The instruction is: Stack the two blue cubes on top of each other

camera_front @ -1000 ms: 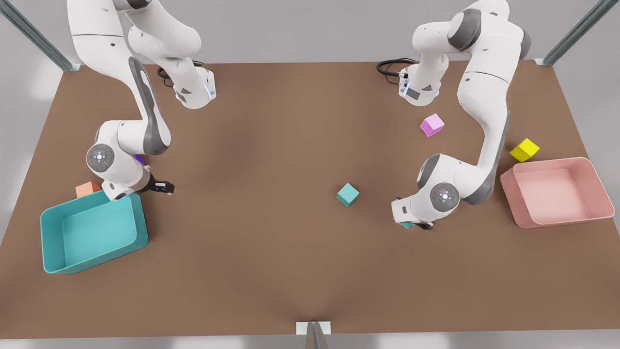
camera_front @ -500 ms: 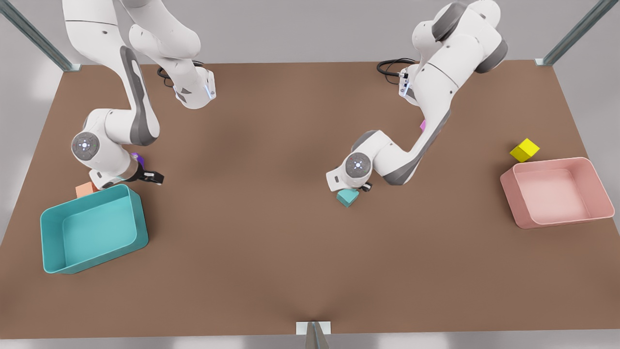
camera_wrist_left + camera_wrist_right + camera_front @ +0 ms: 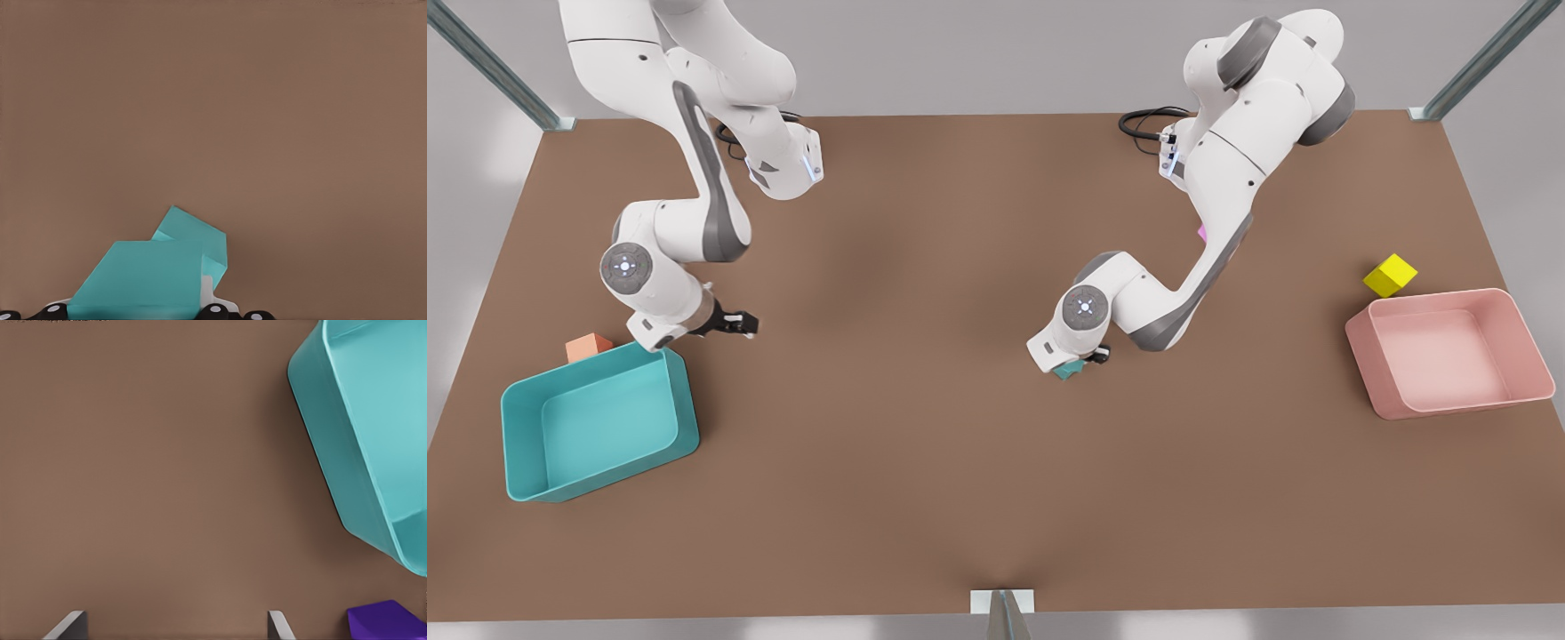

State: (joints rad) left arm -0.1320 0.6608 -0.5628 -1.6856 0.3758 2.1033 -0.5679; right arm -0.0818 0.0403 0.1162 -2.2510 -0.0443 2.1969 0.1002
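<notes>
The left gripper (image 3: pixel 1080 363) sits just right of centre in the front view, clamped on one teal cube (image 3: pixel 143 280), which hangs directly over the second teal cube (image 3: pixel 197 233). In the left wrist view the carried cube fills the lower centre, and the other cube shows past its far edge, turned at an angle to it; whether the two faces touch cannot be told. The right gripper (image 3: pixel 734 322) waits at the left of the front view, beside the teal bin (image 3: pixel 687 400), its fingers (image 3: pixel 70 625) spread with nothing between them, a dark purple cube (image 3: pixel 387 621) close by. Both teal cubes look rigid, light and smooth-faced, so they are best held across two opposite flat sides at mid-height. The angle between the two cubes may leave corners overhanging once released.
</notes>
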